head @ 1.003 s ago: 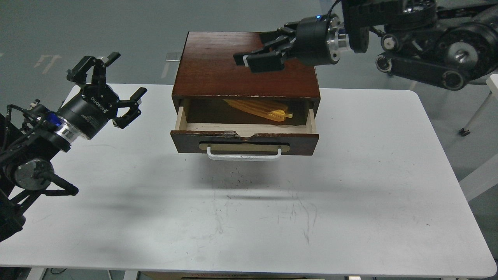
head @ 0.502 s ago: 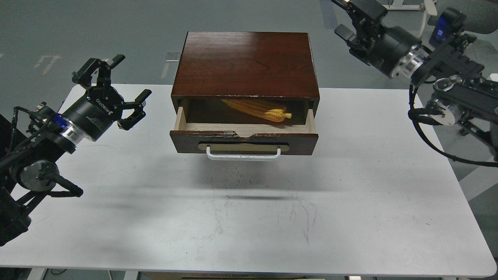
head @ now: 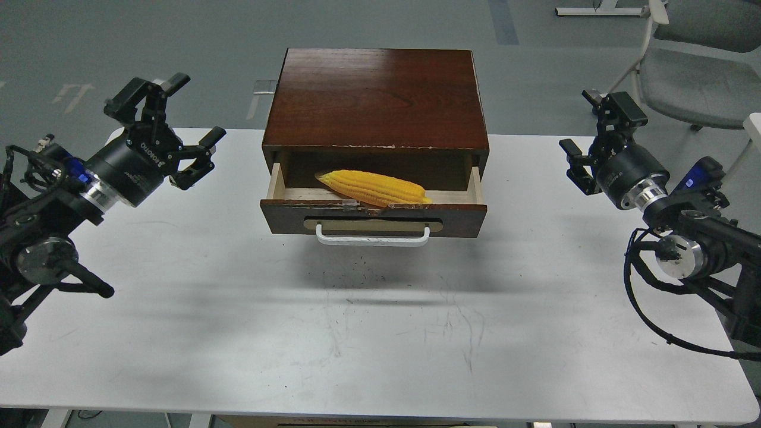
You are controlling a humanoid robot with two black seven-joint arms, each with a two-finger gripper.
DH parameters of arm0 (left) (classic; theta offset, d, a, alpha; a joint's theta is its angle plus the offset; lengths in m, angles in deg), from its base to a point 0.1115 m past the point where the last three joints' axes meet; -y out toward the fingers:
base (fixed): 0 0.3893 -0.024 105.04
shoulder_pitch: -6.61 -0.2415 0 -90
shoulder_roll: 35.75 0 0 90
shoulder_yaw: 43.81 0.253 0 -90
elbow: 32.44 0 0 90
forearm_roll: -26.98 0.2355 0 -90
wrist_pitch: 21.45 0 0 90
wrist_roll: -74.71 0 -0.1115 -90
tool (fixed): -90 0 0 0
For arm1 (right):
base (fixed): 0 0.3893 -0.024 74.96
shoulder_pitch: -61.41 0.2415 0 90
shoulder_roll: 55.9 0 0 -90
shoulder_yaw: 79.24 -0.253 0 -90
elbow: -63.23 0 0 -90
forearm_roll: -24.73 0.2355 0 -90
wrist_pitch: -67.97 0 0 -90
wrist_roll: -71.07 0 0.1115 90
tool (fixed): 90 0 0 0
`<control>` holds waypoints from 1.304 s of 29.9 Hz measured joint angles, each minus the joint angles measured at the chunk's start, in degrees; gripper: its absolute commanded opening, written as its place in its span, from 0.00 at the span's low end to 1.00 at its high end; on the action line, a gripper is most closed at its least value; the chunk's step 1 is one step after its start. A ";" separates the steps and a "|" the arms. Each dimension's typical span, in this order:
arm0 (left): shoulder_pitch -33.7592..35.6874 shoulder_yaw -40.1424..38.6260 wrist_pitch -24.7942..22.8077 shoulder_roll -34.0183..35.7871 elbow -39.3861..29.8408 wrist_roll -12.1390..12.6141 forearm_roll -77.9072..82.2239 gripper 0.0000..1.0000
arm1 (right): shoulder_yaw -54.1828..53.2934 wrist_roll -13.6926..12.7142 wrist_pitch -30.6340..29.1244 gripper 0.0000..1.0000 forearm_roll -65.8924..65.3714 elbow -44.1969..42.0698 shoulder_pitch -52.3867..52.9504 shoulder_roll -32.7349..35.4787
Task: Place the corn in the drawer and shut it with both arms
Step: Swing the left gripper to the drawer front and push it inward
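Corn lying in open drawer at bench's far edge; left gripper and right gripper near side edges, fingers spread, empty, apparently staged for closing.

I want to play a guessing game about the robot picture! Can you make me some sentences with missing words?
1. The corn lies inside the ____.
2. The drawer is ____, not shut.
3. The drawer's handle is colored ____.
4. The left gripper and right gripper both hold ____.

Missing words: drawer; open; white; nothing
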 measured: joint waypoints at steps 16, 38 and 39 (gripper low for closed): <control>9.65 0.83 -0.03 -2.34 -28.67 -1.03 59.70 0.95 | 0.37 0.00 -4.96 1.00 -0.06 -1.92 -2.40 -0.22; 0.59 11.68 0.00 -9.47 -23.27 2.18 65.39 0.00 | 0.55 0.01 -4.96 1.00 -0.13 -1.80 -3.69 -0.02; 0.41 11.64 0.00 -9.44 -22.44 2.94 63.96 0.00 | 0.55 0.01 -4.96 1.00 -0.13 -1.80 -3.73 -0.02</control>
